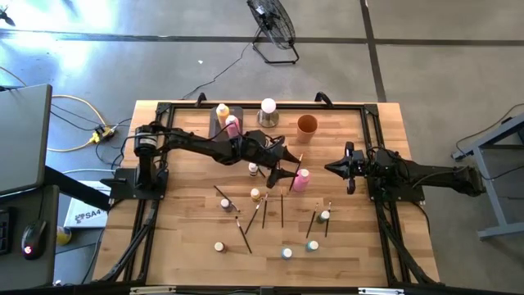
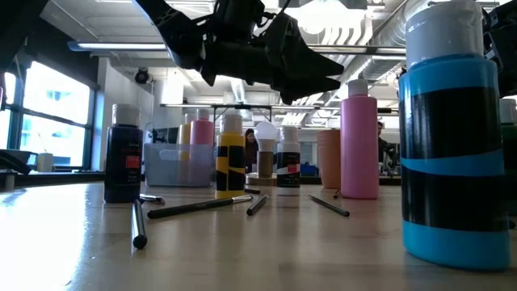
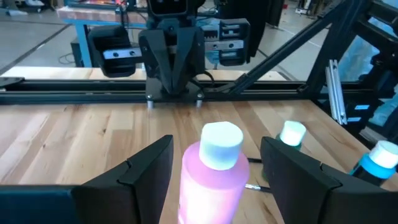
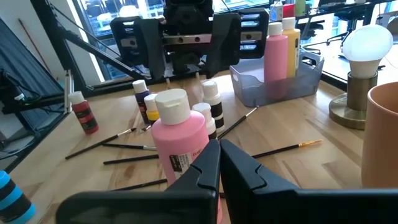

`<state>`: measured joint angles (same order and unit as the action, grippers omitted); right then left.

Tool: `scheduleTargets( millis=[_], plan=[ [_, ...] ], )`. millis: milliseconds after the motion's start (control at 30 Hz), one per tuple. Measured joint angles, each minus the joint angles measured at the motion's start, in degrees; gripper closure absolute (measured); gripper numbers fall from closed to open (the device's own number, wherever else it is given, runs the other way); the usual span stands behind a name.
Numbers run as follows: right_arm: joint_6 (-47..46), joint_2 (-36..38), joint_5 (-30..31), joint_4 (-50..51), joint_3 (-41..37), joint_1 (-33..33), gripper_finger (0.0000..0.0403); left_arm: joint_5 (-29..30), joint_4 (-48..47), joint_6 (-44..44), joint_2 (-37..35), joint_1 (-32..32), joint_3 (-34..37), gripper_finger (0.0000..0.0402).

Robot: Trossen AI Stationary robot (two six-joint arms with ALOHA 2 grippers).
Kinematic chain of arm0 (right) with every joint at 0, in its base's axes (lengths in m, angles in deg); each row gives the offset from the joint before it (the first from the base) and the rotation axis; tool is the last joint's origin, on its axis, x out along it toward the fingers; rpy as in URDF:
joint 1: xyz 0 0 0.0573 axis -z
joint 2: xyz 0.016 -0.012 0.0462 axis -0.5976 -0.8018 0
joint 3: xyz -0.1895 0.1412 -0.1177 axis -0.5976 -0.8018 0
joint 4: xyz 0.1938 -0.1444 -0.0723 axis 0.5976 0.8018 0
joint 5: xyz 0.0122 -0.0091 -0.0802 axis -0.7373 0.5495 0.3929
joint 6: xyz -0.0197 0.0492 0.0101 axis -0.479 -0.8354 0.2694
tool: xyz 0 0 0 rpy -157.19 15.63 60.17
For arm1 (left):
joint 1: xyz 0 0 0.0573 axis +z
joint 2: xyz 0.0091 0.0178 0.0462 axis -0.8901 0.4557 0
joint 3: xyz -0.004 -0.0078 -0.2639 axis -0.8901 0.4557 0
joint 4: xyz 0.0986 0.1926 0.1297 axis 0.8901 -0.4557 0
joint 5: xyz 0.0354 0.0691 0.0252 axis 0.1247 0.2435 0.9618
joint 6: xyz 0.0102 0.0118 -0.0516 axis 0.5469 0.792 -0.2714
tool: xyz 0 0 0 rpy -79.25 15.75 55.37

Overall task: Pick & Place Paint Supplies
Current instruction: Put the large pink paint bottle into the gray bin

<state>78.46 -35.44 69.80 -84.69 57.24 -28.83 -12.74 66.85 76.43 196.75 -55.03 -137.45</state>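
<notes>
A large pink paint bottle (image 3: 211, 171) with a white cap stands upright on the wooden table, also seen in the high view as the pink bottle (image 1: 300, 179). My left gripper (image 1: 291, 170) is open, its fingers above and short of that bottle, which stands beyond the fingertips. Small white-capped bottles (image 1: 255, 195) and thin dark paintbrushes (image 1: 282, 209) lie scattered on the table's near half. A second pink bottle and a yellow bottle stand in the grey tray (image 1: 219, 129). My right gripper (image 1: 336, 168) waits shut at the table's right.
A white ball on a metal base (image 1: 268, 111) and an orange cup (image 1: 307, 124) stand at the far edge beside the tray. A blue-banded bottle (image 2: 452, 137) stands close to the low camera. Dark frame rails (image 1: 372, 139) border the table.
</notes>
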Motion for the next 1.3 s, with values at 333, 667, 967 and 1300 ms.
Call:
scheduleTargets(
  millis=[333,667,967,1300],
  plan=[
    [0.01,0.0,0.11,-0.01,0.0,0.01,0.0399,0.04,0.73,-0.99,0.0,-0.04,0.0,0.0162],
    [0.02,0.0,0.17,-0.01,0.0,-0.01,0.0399,5.03,0.73,-0.67,0.0,-2.03,0.0,0.0162],
    [0.02,0.0,0.17,-0.01,0.0,0.01,0.0399,5.56,0.51,-1.01,0.06,-1.99,-0.32,0.0162],
    [0.02,0.02,0.02,-0.25,0.0,0.0,0.0399,6.6,-9.05,-0.55,4.28,-2.27,-7.97,0.0162]
  ],
)
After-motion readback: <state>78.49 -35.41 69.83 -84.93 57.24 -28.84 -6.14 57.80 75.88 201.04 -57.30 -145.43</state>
